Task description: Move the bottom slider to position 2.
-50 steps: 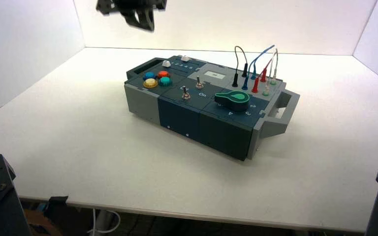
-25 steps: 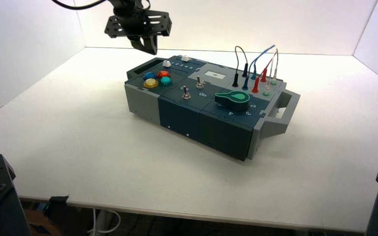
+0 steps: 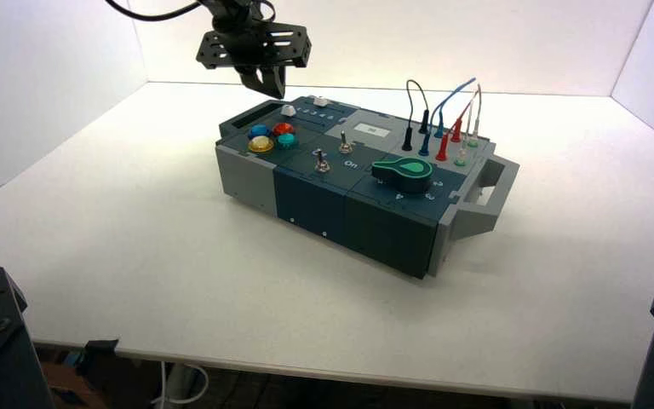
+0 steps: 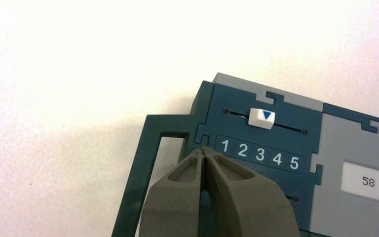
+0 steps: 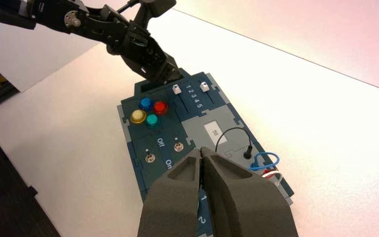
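Left gripper (image 3: 274,89), fingertips pressed together, is hovering near the white bottom slider (image 5: 176,89), likely light, wanting a low side nudge; right gripper (image 5: 201,149), also pinched shut, is idling toward the box's knob end.

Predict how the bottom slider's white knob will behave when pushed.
The bottom slider's white knob should probably slide along its dark slot rather than roll. Its small, blocky shape looks stiff, though a fingertip might slip off it.

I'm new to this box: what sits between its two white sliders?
Printed numerals 1 to 5 lie between the bottom slider and the top slider, as the right wrist view shows.
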